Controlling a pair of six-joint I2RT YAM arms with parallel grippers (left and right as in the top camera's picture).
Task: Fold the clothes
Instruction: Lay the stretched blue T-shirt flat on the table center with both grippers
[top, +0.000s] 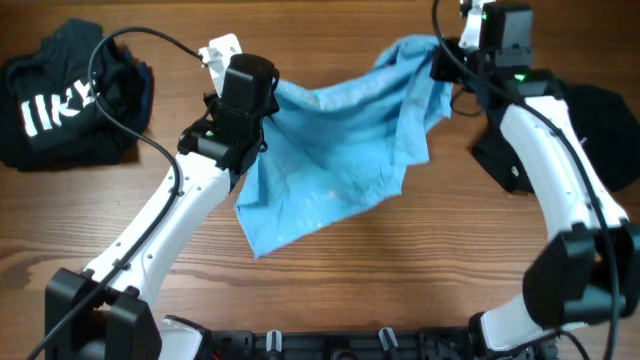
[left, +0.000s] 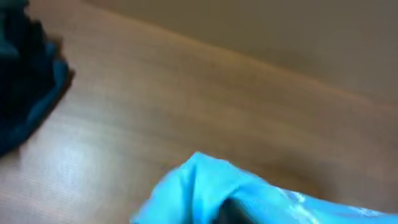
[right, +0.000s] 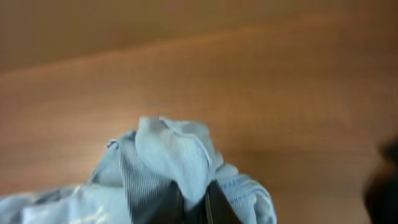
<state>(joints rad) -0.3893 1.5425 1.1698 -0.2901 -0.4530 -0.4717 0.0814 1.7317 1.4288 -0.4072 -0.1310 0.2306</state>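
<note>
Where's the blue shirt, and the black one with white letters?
Light blue fabric garment (top: 340, 150): overhead view, middle of the stretched cloth.
Black fabric garment with white letters (top: 70, 98): overhead view, middle of the pile, at the lettering.

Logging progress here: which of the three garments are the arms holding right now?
The light blue garment, gripped at both ends; the black lettered one and the plain black one lie aside.
</note>
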